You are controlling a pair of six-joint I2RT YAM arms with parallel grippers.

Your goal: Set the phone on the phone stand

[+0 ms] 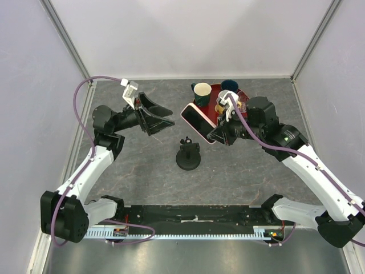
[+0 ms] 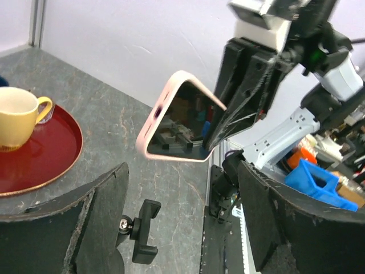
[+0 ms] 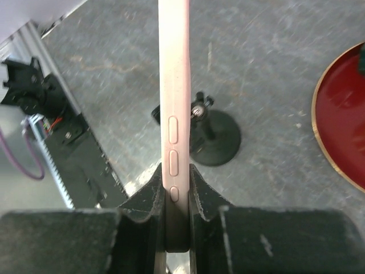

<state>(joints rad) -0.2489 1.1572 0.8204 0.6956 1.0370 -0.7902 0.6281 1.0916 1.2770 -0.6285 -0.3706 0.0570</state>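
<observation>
The right gripper (image 1: pixel 217 136) is clamped on the near short end of the phone (image 1: pixel 198 121), its two fingers pressed against the front and back faces. In the right wrist view the pale pink case edge with its side buttons rises straight out from between the pads. The phone is held clear of the table (image 1: pixel 137 165), tilted, with its dark screen partly turned upward and its free end pointing toward 10 o'clock from the gripper. It touches nothing but the fingers. The phone stand (image 1: pixel 187 157) sits near the middle of the table, round black base flat and short clamp arm upright. The phone hangs at about 1 o'clock from the stand, near it but apart. The left gripper (image 1: pixel 171 116) hovers at about 10 o'clock from the stand with its jaws spread wide and nothing between them, pointing toward the phone. A red tray (image 1: pixel 244 96) lies at roughly 1 o'clock from the stand, beyond the phone, and carries a yellow cup (image 2: pixel 17 117). A dark green cup (image 1: pixel 202 91) stands at the tray's 9 o'clock rim and a blue cup (image 1: pixel 230 85) at its 12 o'clock rim. Whether these two rest on the tray or just beside it cannot be told.
</observation>
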